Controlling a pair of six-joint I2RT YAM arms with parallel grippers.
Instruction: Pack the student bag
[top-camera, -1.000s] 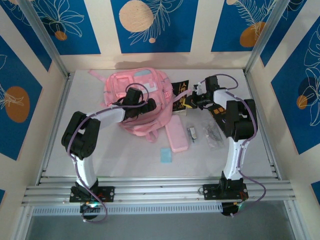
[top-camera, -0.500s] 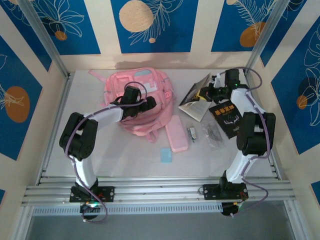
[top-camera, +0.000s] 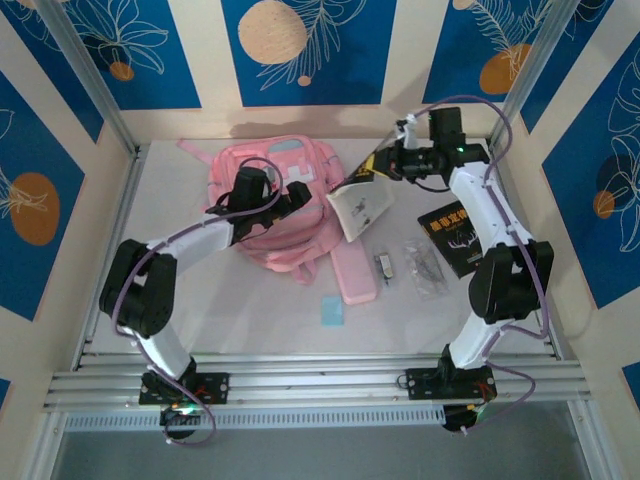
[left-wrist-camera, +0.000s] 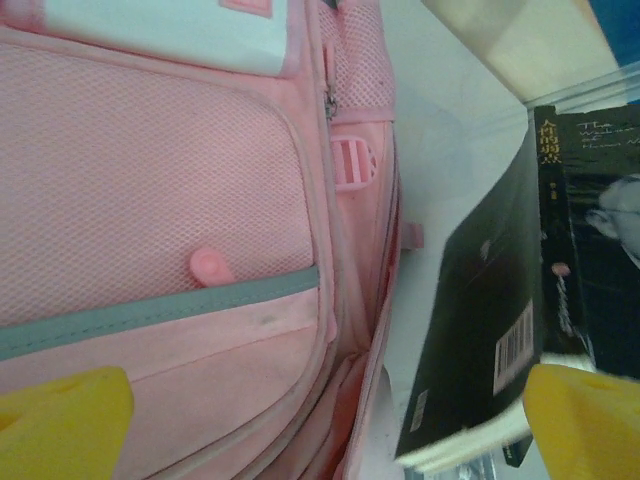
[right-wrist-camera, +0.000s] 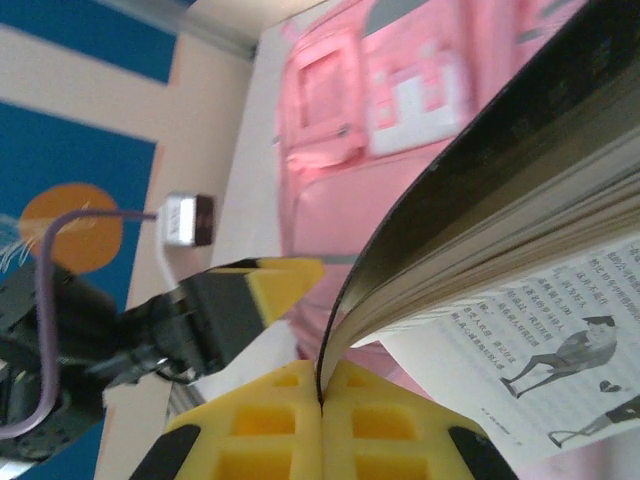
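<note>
A white table (top-camera: 240, 320) sits inside blue-and-cream patterned walls. The student bag (top-camera: 300, 240) lies at its rear, left of centre, front pockets facing up. The left gripper (top-camera: 295, 197) hovers over the bag's right half, jaws spread wide and grasping nothing. A small blue card (top-camera: 332, 310) and a pink pencil case (top-camera: 353, 270) lie just right of the bag. Above them an open book (top-camera: 360, 200) hangs tilted, its cover pinched in the clenched right gripper (top-camera: 392, 165). A black book (top-camera: 460, 235) lies farther right.
</note>
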